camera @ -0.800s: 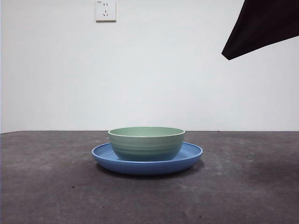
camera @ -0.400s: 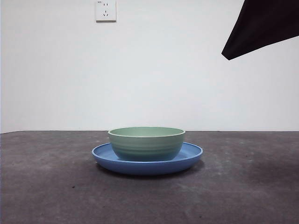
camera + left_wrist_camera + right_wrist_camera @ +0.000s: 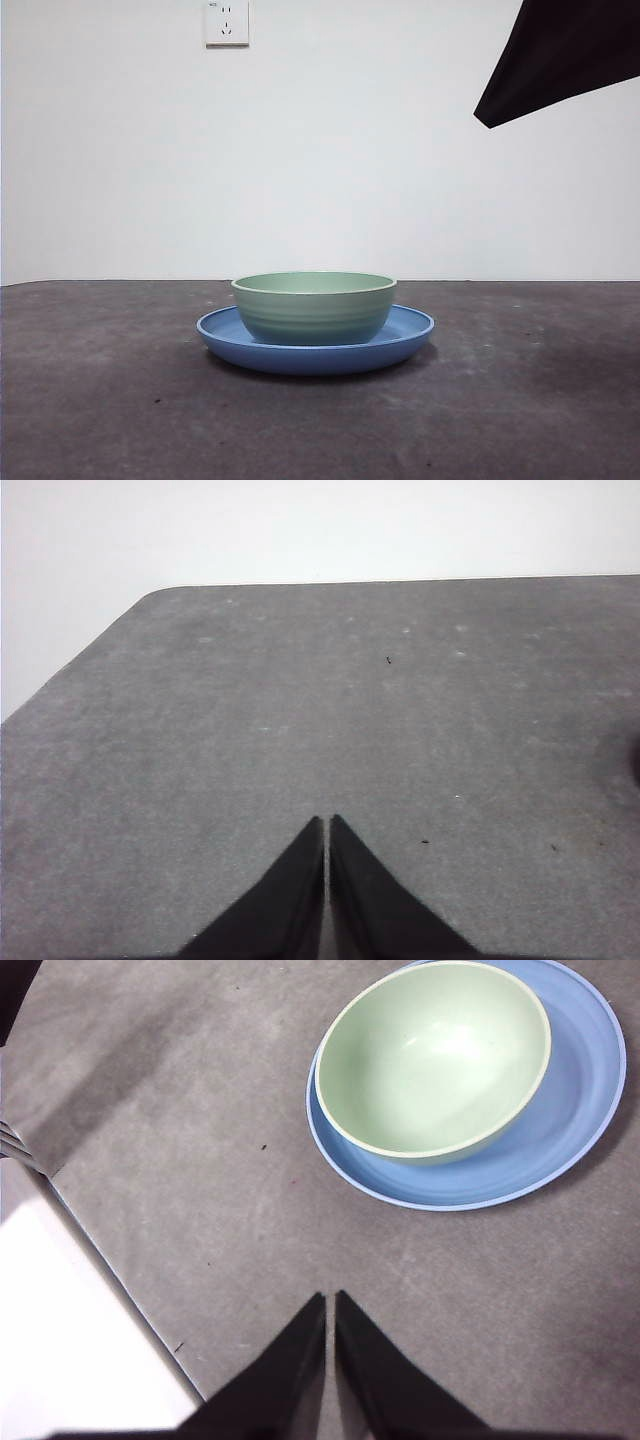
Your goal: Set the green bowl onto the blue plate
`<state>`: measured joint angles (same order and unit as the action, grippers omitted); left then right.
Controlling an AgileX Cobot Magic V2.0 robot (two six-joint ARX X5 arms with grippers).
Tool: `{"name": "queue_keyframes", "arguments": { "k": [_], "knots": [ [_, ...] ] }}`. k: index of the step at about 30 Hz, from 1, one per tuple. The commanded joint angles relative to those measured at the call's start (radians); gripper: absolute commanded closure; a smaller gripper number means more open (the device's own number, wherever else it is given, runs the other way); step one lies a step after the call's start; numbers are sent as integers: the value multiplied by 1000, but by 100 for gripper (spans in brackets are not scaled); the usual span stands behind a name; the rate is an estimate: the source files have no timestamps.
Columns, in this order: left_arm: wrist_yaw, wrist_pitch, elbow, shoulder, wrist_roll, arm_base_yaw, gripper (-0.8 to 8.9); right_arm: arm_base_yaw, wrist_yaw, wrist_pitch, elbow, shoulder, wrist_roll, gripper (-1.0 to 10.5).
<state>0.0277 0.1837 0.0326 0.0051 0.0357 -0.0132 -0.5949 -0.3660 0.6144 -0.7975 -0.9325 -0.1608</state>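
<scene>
Right wrist view: green bowl (image 3: 433, 1060) sits on blue plate (image 3: 560, 1140), apart from clenched right pincer (image 3: 329, 1300)

I see the bowl (image 3: 314, 307) sitting on the plate (image 3: 408, 332), mid-tabletop (image 3: 100, 400); wall outlet (image 3: 226, 22) behind, up left.

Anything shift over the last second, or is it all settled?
Nothing visibly changed. The green bowl sits on the blue plate as before, and the dark arm tip at the upper corner of the front view has not moved.
</scene>
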Motion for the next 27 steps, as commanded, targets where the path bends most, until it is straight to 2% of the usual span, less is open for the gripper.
{"name": "queue_keyframes", "arguments": {
  "k": [1, 17, 18, 19, 22, 27],
  "knots": [
    [3, 5, -21, -2, -3, 3, 804, -8, 0, -10, -9, -6, 5, 938],
    [3, 5, -21, -2, -3, 3, 804, -8, 0, -9, -9, -6, 5, 938],
    [3, 5, -21, -2, -3, 3, 804, -8, 1, -8, -9, -5, 9, 938],
    [3, 5, -21, -2, -3, 3, 804, 1, 10, -10, -9, 3, 46, 938],
    [3, 5, -21, -2, -3, 3, 804, 61, 65, -21, -8, 53, 99, 938],
    [2, 5, -21, -2, -3, 3, 804, 227, 80, -136, 29, 185, 104, 938]
  ]
}}
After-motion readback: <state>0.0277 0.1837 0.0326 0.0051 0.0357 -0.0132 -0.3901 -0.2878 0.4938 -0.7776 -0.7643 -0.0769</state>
